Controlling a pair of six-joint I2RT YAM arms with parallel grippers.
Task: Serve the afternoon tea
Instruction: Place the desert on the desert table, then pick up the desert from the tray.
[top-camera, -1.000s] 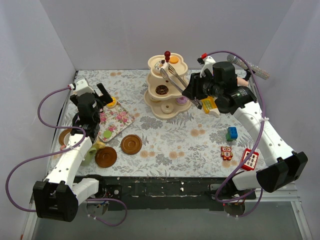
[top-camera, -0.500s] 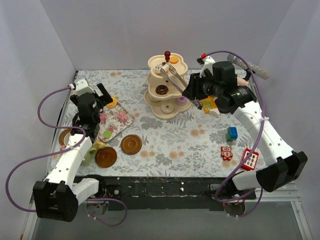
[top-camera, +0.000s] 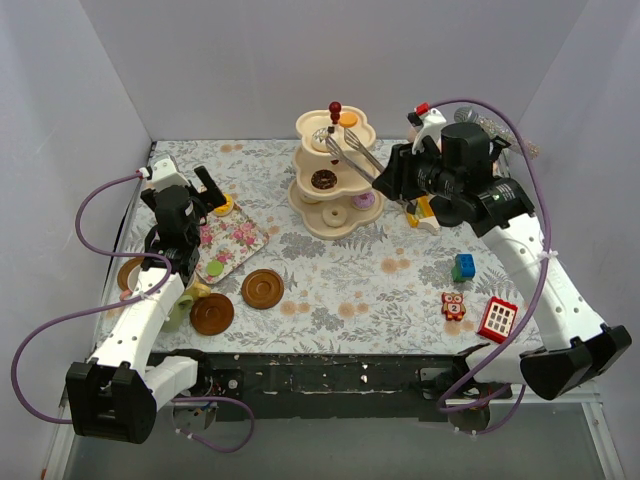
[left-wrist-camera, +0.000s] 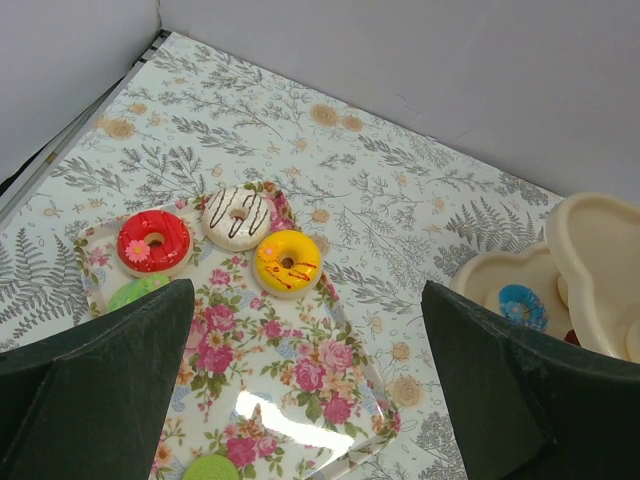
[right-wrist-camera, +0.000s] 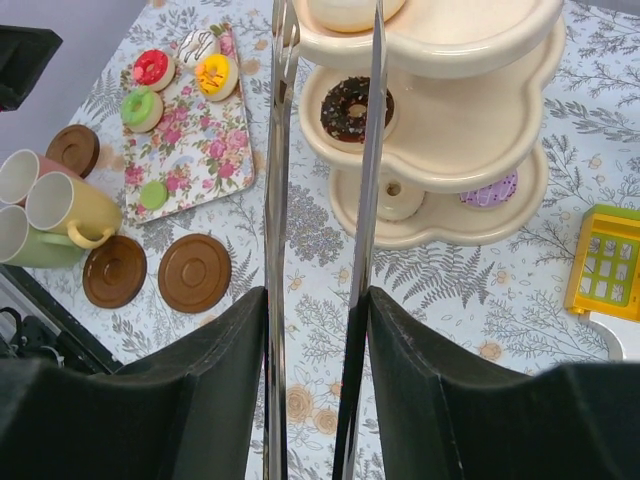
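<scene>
right hand (right-wrist-camera: 318, 300) farther right, tongs (right-wrist-camera: 277, 200) (in its grip) over stand (right-wrist-camera: 450, 120)

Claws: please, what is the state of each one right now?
Left claw: open, holding nothing.
Right claw: closed on the metal tongs.

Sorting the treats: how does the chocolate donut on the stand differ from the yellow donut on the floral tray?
The chocolate donut is dark brown and sits on the stand's middle tier; the yellow donut has red drizzle and lies on the floral tray. Both lie flat.
</scene>
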